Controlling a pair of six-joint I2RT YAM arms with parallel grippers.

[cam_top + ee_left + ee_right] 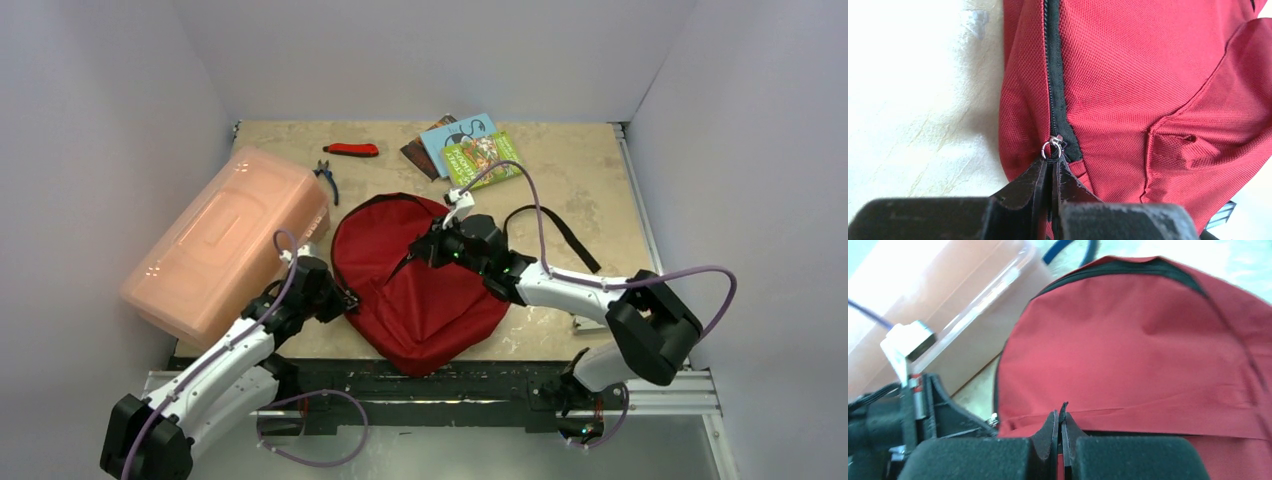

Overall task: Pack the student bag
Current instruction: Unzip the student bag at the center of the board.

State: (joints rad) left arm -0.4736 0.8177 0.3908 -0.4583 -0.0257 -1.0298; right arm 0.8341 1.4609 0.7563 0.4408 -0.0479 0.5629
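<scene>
The red student bag [420,295] lies flat in the middle of the table. My left gripper [347,298] is at its left edge. In the left wrist view it [1053,161] is shut on the black pull cord hanging from the silver zipper ring [1052,148], at the end of the black zipper [1054,75]. My right gripper [432,250] is moving above the bag. In the right wrist view it [1061,415] is shut on a thin black tab at a seam of the bag [1148,350].
A pink translucent box [225,245] lies left of the bag, close to the left arm. Blue-handled pliers [326,178], a red cutter [352,150] and books [470,145] lie at the back. The black strap [562,232] trails to the right.
</scene>
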